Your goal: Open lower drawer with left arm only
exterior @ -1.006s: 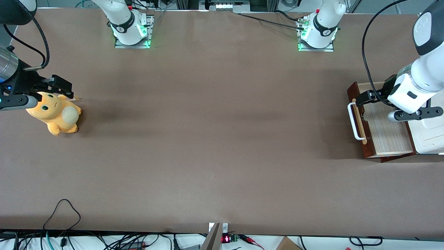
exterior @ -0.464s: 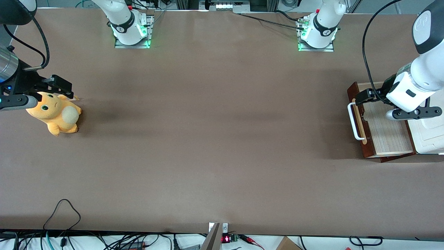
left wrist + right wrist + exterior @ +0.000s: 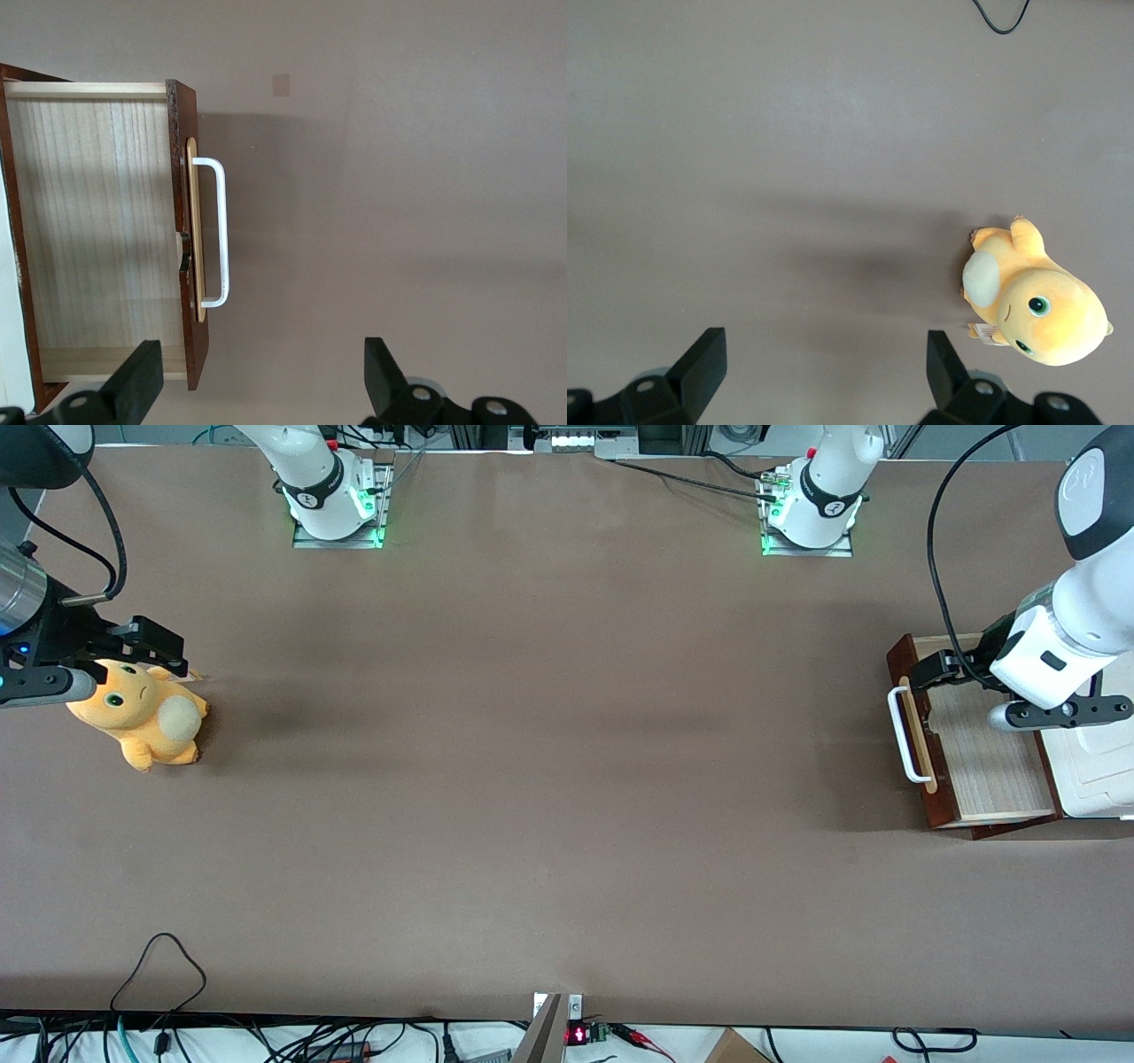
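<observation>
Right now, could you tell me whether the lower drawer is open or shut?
Open: the lower drawer is pulled out, its pale inside bare, and the gripper hangs open above its handle.

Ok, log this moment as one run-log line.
task: open lower drawer | lower drawer: pulled out, inside bare | handle: free | gripper: open, above drawer front, holding nothing | plush toy: parked arm's end

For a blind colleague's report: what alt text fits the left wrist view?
The lower drawer stands pulled open, its pale wood-grain inside empty, white loop handle on its front. The left arm's open hand hovers above, touching nothing.
</observation>
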Motion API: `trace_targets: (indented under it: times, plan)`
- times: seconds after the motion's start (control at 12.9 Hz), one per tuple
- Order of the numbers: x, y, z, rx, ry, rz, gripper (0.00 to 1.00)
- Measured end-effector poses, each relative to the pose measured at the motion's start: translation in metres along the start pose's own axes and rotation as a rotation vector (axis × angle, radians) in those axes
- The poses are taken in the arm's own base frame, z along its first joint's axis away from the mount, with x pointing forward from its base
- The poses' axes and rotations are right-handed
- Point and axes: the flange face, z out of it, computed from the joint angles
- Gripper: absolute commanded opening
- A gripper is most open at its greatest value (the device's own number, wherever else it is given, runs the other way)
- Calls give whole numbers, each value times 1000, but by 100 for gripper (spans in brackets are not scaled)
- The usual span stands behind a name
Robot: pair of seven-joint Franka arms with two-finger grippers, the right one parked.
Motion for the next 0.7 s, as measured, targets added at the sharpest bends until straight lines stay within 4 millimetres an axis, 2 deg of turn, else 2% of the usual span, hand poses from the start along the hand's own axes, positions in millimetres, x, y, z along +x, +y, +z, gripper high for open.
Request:
trace_targets:
  times: [0.7]
  plan:
    - [1,-4,0,37,6,31,100]
